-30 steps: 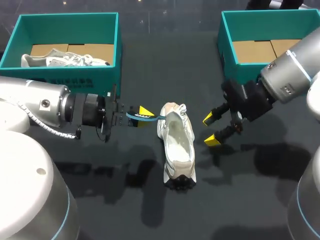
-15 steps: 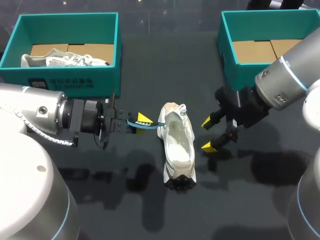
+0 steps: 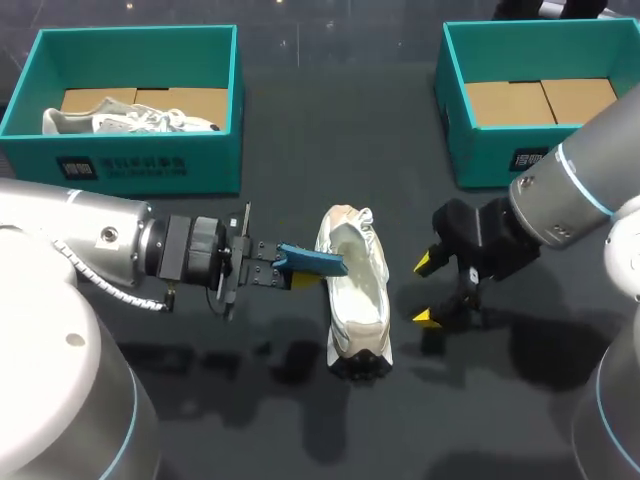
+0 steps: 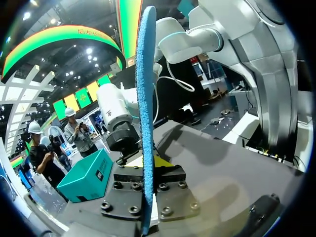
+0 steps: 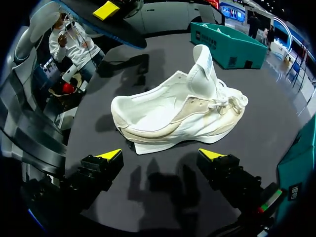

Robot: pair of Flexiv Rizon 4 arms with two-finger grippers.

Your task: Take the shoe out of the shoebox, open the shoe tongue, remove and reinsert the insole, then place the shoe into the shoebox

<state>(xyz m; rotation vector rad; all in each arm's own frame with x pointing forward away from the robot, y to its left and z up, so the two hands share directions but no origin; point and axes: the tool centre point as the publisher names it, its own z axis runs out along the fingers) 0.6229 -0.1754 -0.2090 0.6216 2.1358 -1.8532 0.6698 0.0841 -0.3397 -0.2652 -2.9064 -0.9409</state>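
Shoe (image 3: 358, 295): out of shoebox (image 3: 480, 160), lies mid-desk (image 3: 320, 120), tongue raised. Insole (image 3: 315, 262): out of shoe, pinched on edge in left pincer (image 3: 290, 270), at shoe's rim, 9 o'clock side. Right pincer (image 3: 427, 290): spread, holding nothing, near shoe at its 3 o'clock. Judged past halfway; left to do: reinsert insole, return shoe to shoebox.

My left arm (image 3: 110, 245) comes in low from the left, its wrist level and pointing right, its jaws closed from two sides on a blue insole (image 3: 312, 260) held on edge. My right arm (image 3: 580, 195) slants in from the far right with its wrist angled down toward the bench (image 3: 300, 420). Its jaws are spread wide, yellow fingertips (image 3: 424, 263) well apart.
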